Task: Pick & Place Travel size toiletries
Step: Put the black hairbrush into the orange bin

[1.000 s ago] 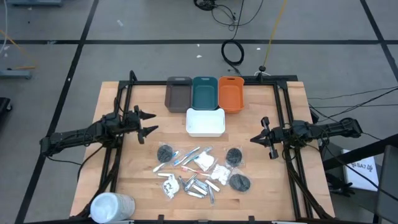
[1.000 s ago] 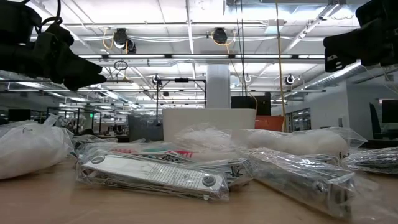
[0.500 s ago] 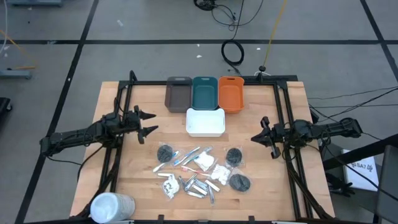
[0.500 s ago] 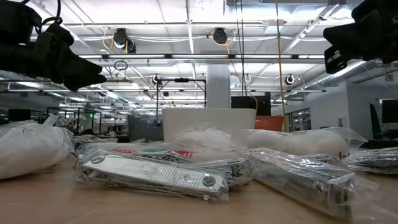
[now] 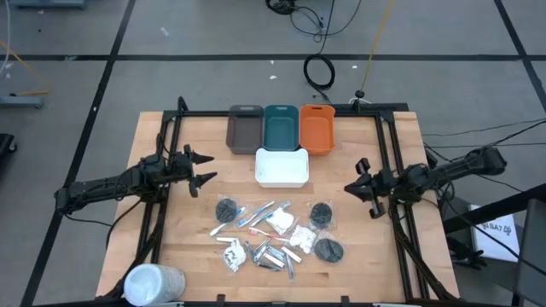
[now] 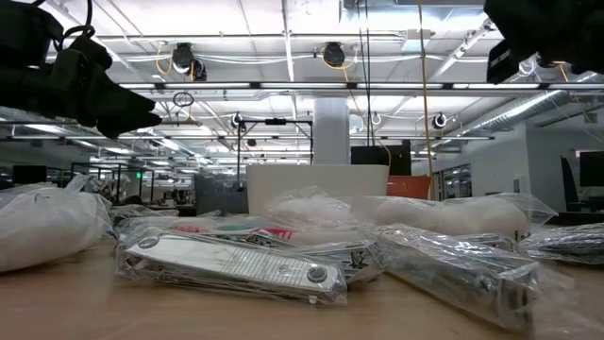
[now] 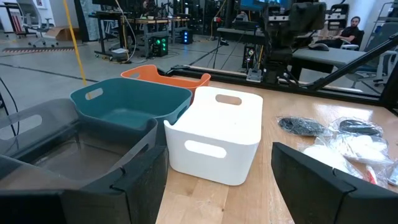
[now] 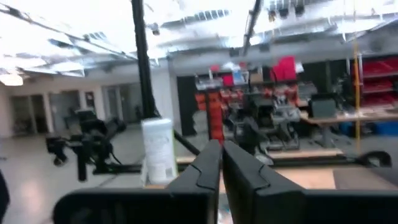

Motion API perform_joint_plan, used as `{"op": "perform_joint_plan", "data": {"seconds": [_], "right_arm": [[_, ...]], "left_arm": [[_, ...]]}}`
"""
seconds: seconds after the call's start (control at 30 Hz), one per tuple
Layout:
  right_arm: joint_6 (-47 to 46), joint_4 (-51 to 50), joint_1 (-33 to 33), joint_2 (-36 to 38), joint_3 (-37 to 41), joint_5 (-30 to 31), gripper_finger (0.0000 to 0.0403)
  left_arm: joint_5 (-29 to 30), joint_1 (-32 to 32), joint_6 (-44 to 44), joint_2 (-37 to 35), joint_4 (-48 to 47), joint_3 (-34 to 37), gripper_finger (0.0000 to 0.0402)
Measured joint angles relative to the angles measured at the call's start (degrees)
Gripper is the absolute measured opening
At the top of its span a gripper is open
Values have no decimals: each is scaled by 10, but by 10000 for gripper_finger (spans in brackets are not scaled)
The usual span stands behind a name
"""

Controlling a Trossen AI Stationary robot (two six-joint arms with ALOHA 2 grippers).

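The toiletries [image 5: 275, 232] lie in a loose pile on the table's near middle: dark round discs [image 5: 321, 214], wrapped blue and pink sticks [image 5: 260, 213], white packets [image 5: 299, 237] and silver sachets [image 5: 270, 255]. The low view shows the sachets [image 6: 231, 264] close up. My left gripper [image 5: 207, 168] hovers open over the table's left side, level with the white tray [image 5: 282, 167]; its fingers frame that tray [image 7: 217, 143] in the left wrist view. My right gripper [image 5: 348, 188] hovers shut over the table's right side, beyond the pile, pointing left.
Grey [image 5: 245, 130], teal [image 5: 281, 126] and orange [image 5: 316, 130] trays stand in a row at the far edge, the white tray just before them. A big white cylinder [image 5: 153, 283] lies at the near left corner. Black frame rails [image 5: 167, 145] run along both sides.
My right arm has risen and its gripper has tipped upward, climbing toward the top of the low view, while creeping slightly toward the table's middle. The toiletries and trays stay put.
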State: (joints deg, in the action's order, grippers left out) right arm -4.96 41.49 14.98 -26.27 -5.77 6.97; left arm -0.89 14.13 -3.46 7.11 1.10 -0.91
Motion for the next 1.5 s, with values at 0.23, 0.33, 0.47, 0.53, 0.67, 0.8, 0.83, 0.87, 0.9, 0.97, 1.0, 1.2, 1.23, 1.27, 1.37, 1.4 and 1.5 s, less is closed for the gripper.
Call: {"op": "perform_joint_plan", "data": {"seconds": [0.23,0.33,0.47,0.53,0.67,0.8,0.83,0.87,0.9,0.97,1.0,1.2,1.23,1.27,1.37,1.4,1.5], "right_arm": [[1,-51,31,-205,-154,20,141],[1,-141,44,-262,-223,19,212],[-43,-338,51,-315,-308,34,277],[-64,-418,50,-341,-329,53,290],[-84,-482,50,-392,-329,65,291],[-101,-500,50,-437,-310,65,281],[-104,-502,50,-446,-307,65,279],[-107,-501,50,-454,-301,65,278],[-108,-500,50,-460,-296,65,277],[-109,-489,50,-470,-287,65,277],[-109,-480,50,-474,-282,65,277],[-109,-415,50,-504,-244,65,273],[-108,-405,50,-508,-238,66,272],[-106,-396,50,-513,-232,66,271],[-106,-382,50,-524,-224,67,267],[-105,-381,50,-528,-224,67,265],[-109,-378,50,-533,-224,68,258]], "left_arm": [[0,0,0,0,0,0,274],[0,0,0,0,0,0,273],[0,0,0,0,0,0,273],[0,0,0,0,0,0,274],[0,0,0,0,0,0,274],[0,0,0,0,0,0,274],[0,0,0,0,0,0,273],[0,0,0,0,0,0,274],[0,0,0,0,0,0,274],[0,0,0,0,1,0,273],[0,0,0,0,1,0,274],[0,0,0,0,1,0,273],[0,0,0,0,1,0,274],[0,0,0,0,1,0,274],[0,0,0,0,1,0,274],[0,0,0,0,1,0,274],[0,0,0,0,1,0,274]]}}
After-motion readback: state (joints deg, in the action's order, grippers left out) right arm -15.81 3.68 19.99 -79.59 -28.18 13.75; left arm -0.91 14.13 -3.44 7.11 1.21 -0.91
